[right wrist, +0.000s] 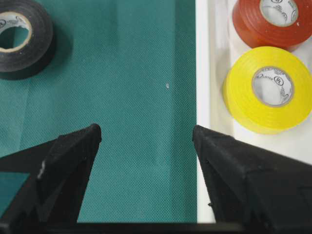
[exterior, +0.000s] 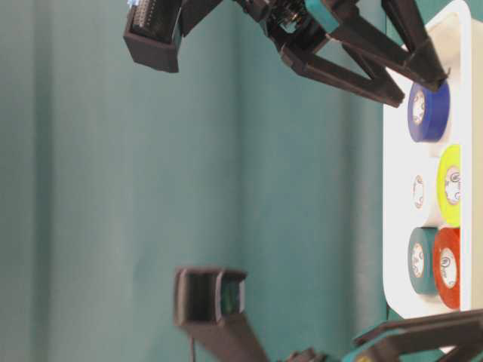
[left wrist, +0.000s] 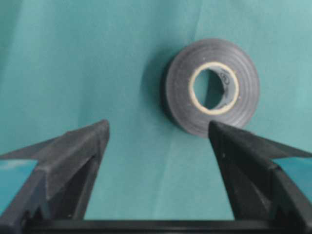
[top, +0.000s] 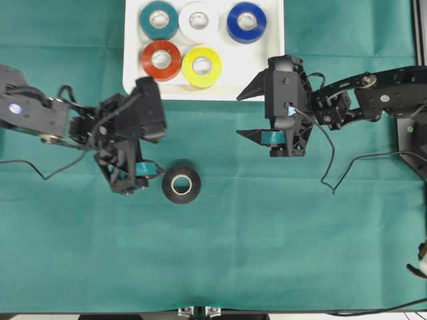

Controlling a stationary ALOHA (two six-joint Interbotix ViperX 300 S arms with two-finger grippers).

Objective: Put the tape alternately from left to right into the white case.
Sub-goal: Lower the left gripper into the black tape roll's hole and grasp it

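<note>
Though perhaps hidden table-level — black roll [top: 181, 185].

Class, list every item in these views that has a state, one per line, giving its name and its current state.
black roll: flat on the cloth, outside the case
teal, white, blue, red, yellow rolls: lying flat in the white case
left gripper: open, empty, near the black roll
right gripper: open, empty

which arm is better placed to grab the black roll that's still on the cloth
Left. The left gripper sits right beside the black roll, jaws open toward it. The right gripper hovers open by the white case, farther off.
</note>
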